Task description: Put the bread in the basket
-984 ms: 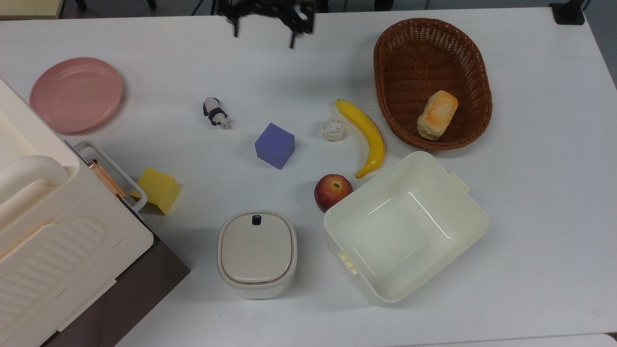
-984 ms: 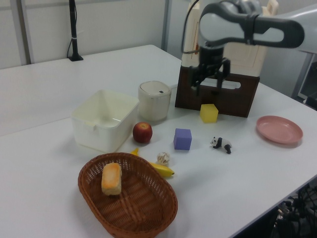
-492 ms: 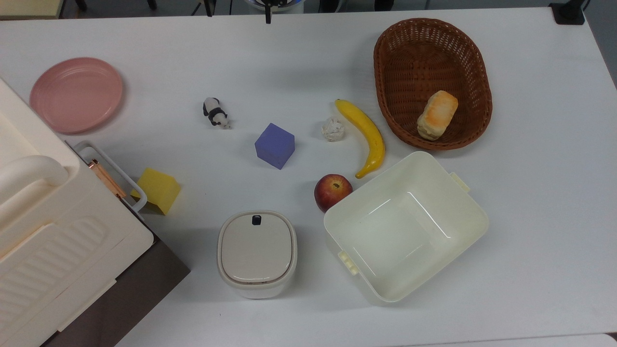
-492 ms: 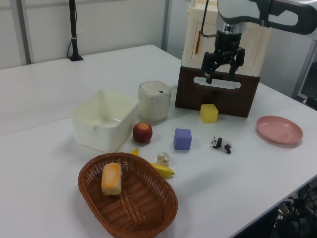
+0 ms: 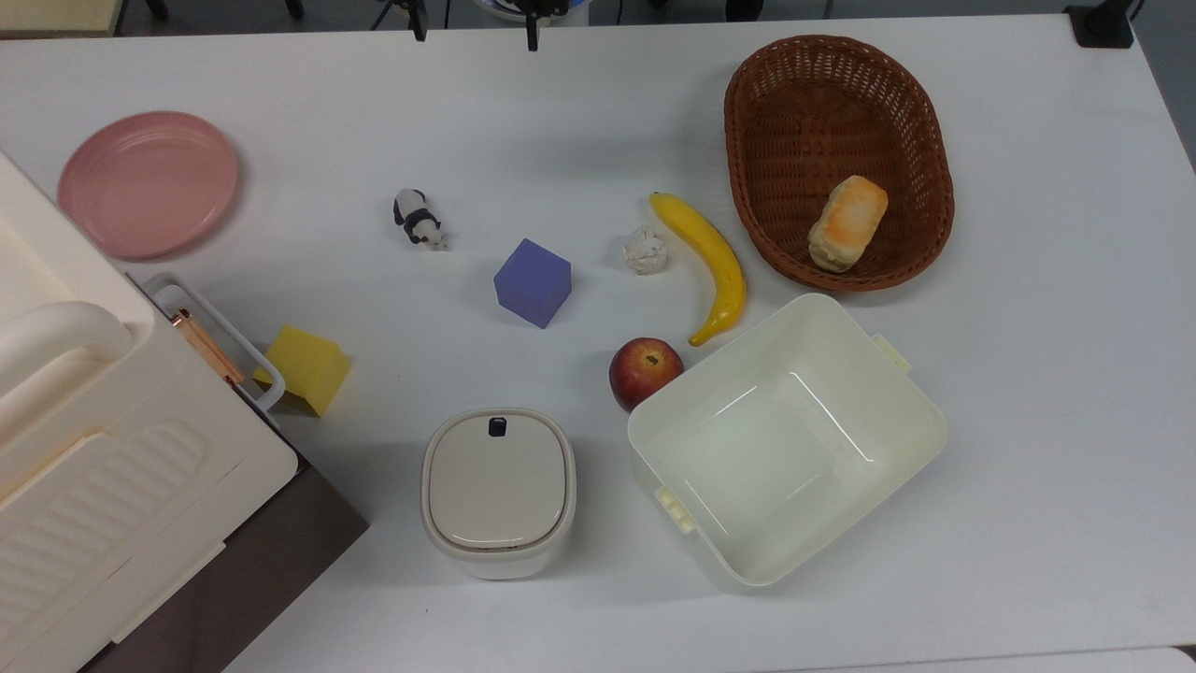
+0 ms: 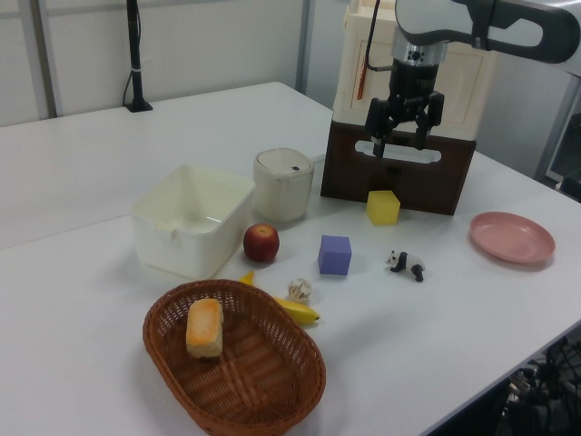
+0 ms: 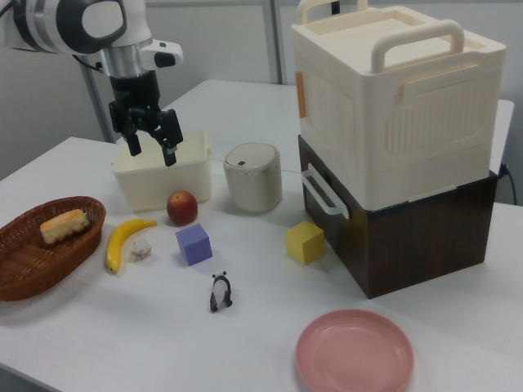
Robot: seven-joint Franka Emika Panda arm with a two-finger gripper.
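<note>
Reading the top view from its left, I see the pink plate [image 5: 148, 183], the toy panda [image 5: 417, 218], the purple cube [image 5: 533, 281], then the banana [image 5: 710, 263] just beside the basket [image 5: 920, 154]. The bread [image 5: 847, 223] lies inside the basket, near its lower rim. In the left view my gripper [image 6: 398, 146] hangs high above the table, fingers apart and holding nothing.

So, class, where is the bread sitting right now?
The bread lies inside the basket, at its end nearest the cream tub, right of the banana in the top view.
</note>
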